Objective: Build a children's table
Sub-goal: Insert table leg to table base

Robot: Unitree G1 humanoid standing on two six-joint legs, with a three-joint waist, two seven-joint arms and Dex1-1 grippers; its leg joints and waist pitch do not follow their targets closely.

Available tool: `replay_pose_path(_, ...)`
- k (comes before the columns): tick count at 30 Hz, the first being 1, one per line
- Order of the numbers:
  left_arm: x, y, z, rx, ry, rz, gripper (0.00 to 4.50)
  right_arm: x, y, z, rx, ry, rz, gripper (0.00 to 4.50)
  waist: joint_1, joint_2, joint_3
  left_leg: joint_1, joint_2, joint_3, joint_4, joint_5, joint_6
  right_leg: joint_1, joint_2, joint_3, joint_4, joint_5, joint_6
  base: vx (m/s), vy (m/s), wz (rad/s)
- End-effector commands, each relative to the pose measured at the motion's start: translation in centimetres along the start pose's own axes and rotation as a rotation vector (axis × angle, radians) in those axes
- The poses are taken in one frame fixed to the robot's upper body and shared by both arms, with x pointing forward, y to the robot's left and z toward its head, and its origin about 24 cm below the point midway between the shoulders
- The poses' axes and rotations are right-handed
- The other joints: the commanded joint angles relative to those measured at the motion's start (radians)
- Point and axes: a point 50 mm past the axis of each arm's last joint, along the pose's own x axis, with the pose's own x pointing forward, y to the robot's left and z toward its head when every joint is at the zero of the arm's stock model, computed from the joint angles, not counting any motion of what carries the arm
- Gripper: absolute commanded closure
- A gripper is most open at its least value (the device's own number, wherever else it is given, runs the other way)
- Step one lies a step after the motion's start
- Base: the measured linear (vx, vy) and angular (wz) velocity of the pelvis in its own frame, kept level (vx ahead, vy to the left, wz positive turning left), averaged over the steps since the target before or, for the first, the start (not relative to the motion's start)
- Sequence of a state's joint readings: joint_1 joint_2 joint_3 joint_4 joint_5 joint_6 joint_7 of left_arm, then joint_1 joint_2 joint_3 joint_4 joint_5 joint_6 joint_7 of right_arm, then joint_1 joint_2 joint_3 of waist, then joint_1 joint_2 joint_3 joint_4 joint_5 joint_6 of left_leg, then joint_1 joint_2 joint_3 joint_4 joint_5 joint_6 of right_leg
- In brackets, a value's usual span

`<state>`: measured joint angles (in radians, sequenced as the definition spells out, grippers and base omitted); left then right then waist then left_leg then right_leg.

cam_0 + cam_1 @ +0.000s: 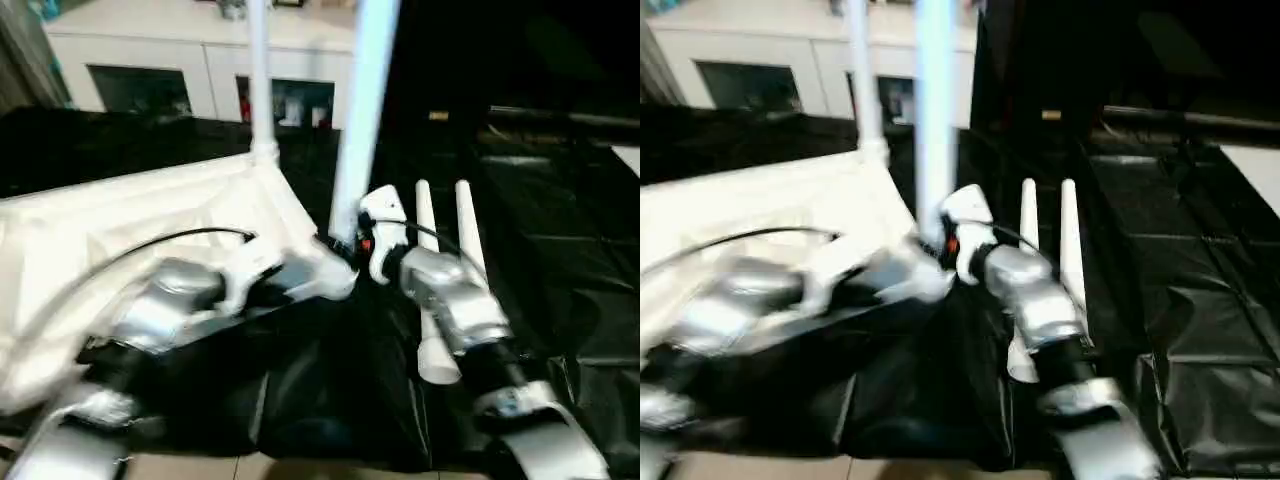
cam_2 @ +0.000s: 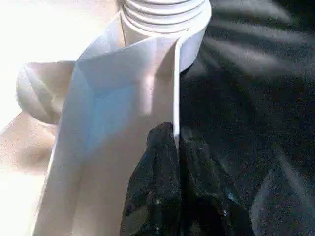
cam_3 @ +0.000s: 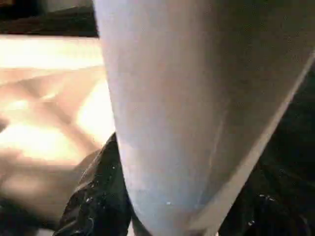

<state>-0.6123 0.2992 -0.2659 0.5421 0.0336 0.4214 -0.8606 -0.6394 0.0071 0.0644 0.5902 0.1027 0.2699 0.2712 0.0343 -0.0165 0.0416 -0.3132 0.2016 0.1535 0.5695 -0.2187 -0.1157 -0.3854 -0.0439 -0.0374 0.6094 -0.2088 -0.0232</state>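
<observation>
The white table top lies upside down on the left. One leg stands upright in its far corner socket. A second leg stands upright at the near right corner, and my right gripper is shut around its lower part; the right wrist view shows this leg between black fingers. My left gripper is shut on the top's thin rim just beside that corner socket. Two loose legs lie side by side on the right.
A black plastic sheet covers the work surface, wrinkled on the right. A white cabinet with glass doors stands at the back. Light floor shows along the near edge.
</observation>
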Motion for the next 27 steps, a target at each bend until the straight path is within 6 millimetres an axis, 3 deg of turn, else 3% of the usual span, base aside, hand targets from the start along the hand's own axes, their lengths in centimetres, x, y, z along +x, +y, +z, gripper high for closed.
replay_pose_path(1, 1.1, 0.1, 0.6, -0.055, -0.008, 0.083, 4.50, -0.5, 0.1, -6.3, 0.106, 0.264, -0.154, 2.66, 0.003, 0.031, -0.022, 0.003, 0.013, -0.005, -0.075, -0.309, -0.028, 0.010, -0.081, 0.046, -0.116, -0.553, -0.080, 0.000, 0.000, 0.00)
replay_pose_path(2, 1.3, 0.0, 0.7, -0.062, -0.008, 0.091, 4.50, -0.3, 0.3, -6.3, 0.111, 0.264, -0.164, 2.66, -0.003, 0.017, -0.021, 0.001, 0.010, 0.001, -0.072, -0.316, -0.021, 0.007, -0.076, 0.045, -0.124, -0.562, -0.073, 0.000, 0.000, 0.00)
replay_pose_path(3, 2.4, -0.4, 0.9, -0.094, -0.008, 0.129, 4.50, 0.2, 1.4, -6.3, 0.135, 0.267, -0.201, 2.66, 0.001, 0.022, -0.021, 0.004, 0.010, -0.004, -0.072, -0.327, -0.021, 0.005, -0.079, 0.043, -0.122, -0.571, -0.069, 0.000, 0.000, 0.00)
replay_pose_path(4, 2.8, -0.6, 0.9, -0.109, -0.009, 0.142, 4.50, 0.4, 1.8, -6.4, 0.150, 0.273, -0.217, 2.66, -0.001, 0.020, -0.018, 0.012, 0.005, -0.003, -0.069, -0.368, -0.018, -0.006, -0.075, 0.038, -0.133, -0.629, -0.045, 0.000, 0.000, 0.00)
replay_pose_path(5, 3.6, -1.0, 1.0, -0.121, 0.001, 0.153, 4.50, 0.8, 2.7, -6.4, 0.180, 0.288, -0.237, 2.66, 0.000, 0.025, -0.014, 0.020, 0.004, -0.003, -0.068, -0.391, -0.016, -0.014, -0.075, 0.036, -0.141, -0.657, -0.034, 0.000, 0.000, 0.00)
replay_pose_path(6, 4.0, -1.2, 1.1, -0.121, 0.008, 0.162, 4.50, 1.0, 3.1, -6.4, 0.197, 0.299, -0.251, 2.66, -0.002, 0.019, -0.012, 0.026, 0.001, -0.004, -0.067, -0.422, -0.010, -0.019, -0.072, 0.030, -0.146, -0.678, -0.019, 0.000, 0.000, 0.00)
replay_pose_path(7, 4.0, -1.3, 1.1, -0.120, 0.010, 0.165, 4.50, 1.1, 3.2, -6.4, 0.200, 0.303, -0.255, 2.66, -0.002, 0.019, -0.013, 0.025, 0.000, -0.006, -0.069, -0.427, -0.005, -0.015, -0.072, 0.026, -0.148, -0.684, -0.010, 0.000, 0.000, 0.00)
replay_pose_path(9, 4.1, -1.4, 1.4, -0.119, 0.007, 0.164, 4.50, 1.2, 3.3, -6.5, 0.201, 0.320, -0.272, 2.66, -0.002, 0.012, -0.019, 0.008, 0.000, -0.014, -0.083, -0.403, 0.007, 0.005, -0.077, 0.023, -0.142, -0.651, 0.002, 0.000, 0.000, 0.00)
replay_pose_path(11, 3.9, -1.4, 1.2, -0.111, 0.015, 0.152, 4.50, 1.2, 3.3, -6.6, 0.213, 0.330, -0.283, 2.66, -0.003, 0.021, -0.027, -0.009, 0.013, -0.017, -0.096, -0.345, 0.008, 0.014, -0.082, 0.029, -0.127, -0.492, -0.040, 0.000, 0.000, 0.00)
replay_pose_path(14, 3.9, -1.4, 1.1, -0.111, 0.019, 0.152, 4.50, 1.3, 3.3, -6.7, 0.218, 0.335, -0.287, 2.66, -0.005, 0.019, -0.025, -0.016, 0.015, -0.013, -0.098, -0.323, 0.001, 0.018, -0.082, 0.034, -0.117, -0.406, -0.077, 0.000, 0.000, 0.00)
replay_pose_path(15, 3.8, -1.3, 1.0, -0.112, 0.022, 0.152, 4.50, 1.3, 3.3, -6.7, 0.220, 0.337, -0.290, 2.66, -0.004, 0.021, -0.024, -0.013, 0.016, -0.012, -0.097, -0.336, 0.000, 0.015, -0.083, 0.035, -0.118, -0.411, -0.082, 0.000, 0.000, 0.00)
replay_pose_path(16, 3.8, -1.3, 0.9, -0.112, 0.025, 0.150, 4.50, 1.3, 3.2, -6.7, 0.221, 0.338, -0.293, 2.66, -0.006, 0.012, -0.023, -0.011, 0.013, -0.013, -0.098, -0.368, 0.000, 0.015, -0.085, 0.036, -0.120, -0.460, -0.077, 0.000, 0.000, 0.00)
replay_pose_path(22, 3.9, -1.4, 0.7, -0.113, 0.035, 0.144, 4.50, 1.5, 3.2, -6.6, 0.223, 0.344, -0.311, 2.66, -0.007, 0.009, -0.021, -0.006, 0.010, -0.014, -0.096, -0.400, 0.008, 0.003, -0.089, 0.035, -0.138, -0.579, -0.030, 0.000, 0.000, 0.00)
replay_pose_path(27, 3.8, -1.4, 0.7, -0.110, 0.035, 0.138, 4.50, 1.7, 3.5, -6.3, 0.206, 0.329, -0.283, 2.66, -0.008, 0.010, -0.018, -0.007, 0.010, -0.016, -0.099, -0.415, 0.008, -0.002, -0.088, 0.033, -0.143, -0.608, -0.014, 0.000, 0.000, 0.00)
